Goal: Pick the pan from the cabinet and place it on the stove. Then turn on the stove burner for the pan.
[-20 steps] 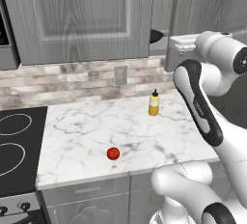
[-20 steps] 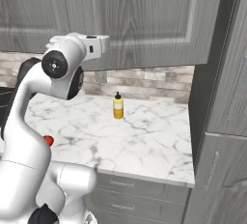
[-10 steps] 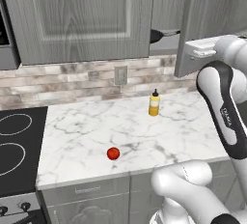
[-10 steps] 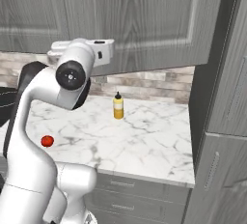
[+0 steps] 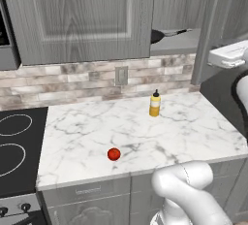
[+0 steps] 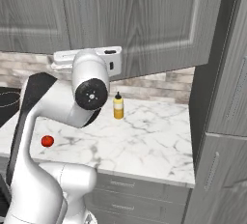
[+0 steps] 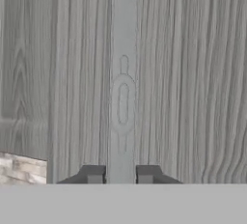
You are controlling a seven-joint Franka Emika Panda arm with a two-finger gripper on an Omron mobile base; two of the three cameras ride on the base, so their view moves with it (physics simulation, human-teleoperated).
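My gripper (image 7: 120, 174) faces the grey wood-grain door of the cabinet (image 7: 159, 73) at close range. Its fingers (image 7: 94, 174) stand narrowly parted on either side of a pale vertical strip of the door; whether they clamp it I cannot tell. The pan (image 5: 160, 35) sits on the cabinet shelf behind that door, handle pointing right. The stove (image 5: 19, 146) lies well off to my left, below.

A yellow bottle (image 5: 155, 104) with a dark cap stands upright near the back of the white marble counter (image 5: 97, 127), close to the stone-tile backsplash (image 5: 72, 76). A wall outlet (image 5: 121, 75) sits to its left. A small red tomato (image 5: 114, 154) lies near the counter's front edge.
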